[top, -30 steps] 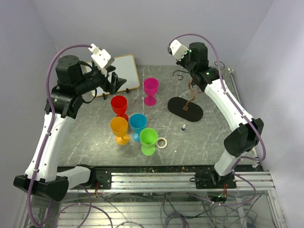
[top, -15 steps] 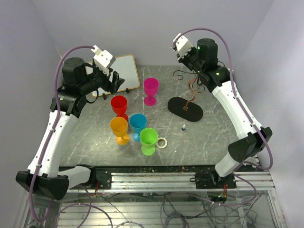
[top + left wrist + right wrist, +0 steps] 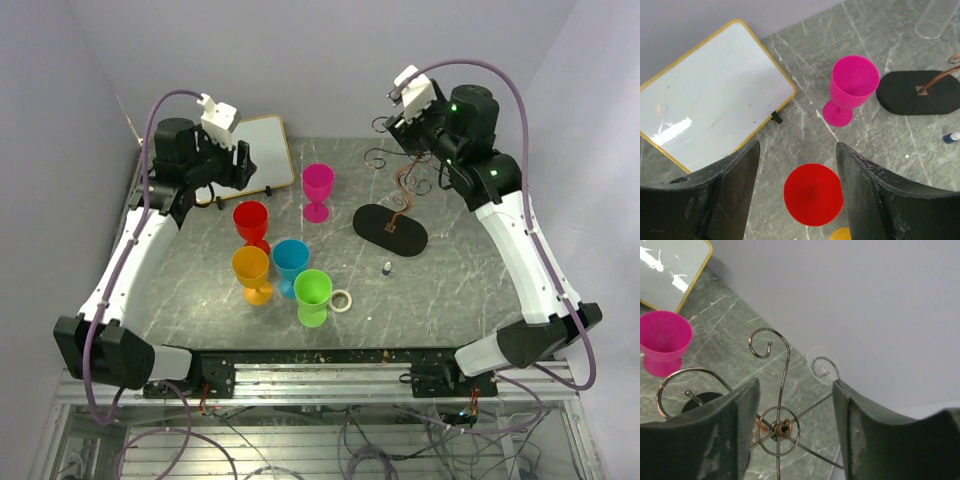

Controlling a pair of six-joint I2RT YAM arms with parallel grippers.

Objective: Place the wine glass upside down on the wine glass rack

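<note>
Top view: left pincer (image 3: 238, 166) wide, high over red goblet (image 3: 250, 219) on counter (image 3: 450, 290); right pincer (image 3: 402, 122) wide above wine glass rack (image 3: 398, 195).
Left wrist: goblet upright, untouched.
Right wrist: clear wine glass upside down on one hook.
Judged light, rigid, slick; take at stem.

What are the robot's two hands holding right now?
Nothing. The left gripper is open and empty above the red goblet, and the right gripper is open and empty above the wine glass rack.
</note>
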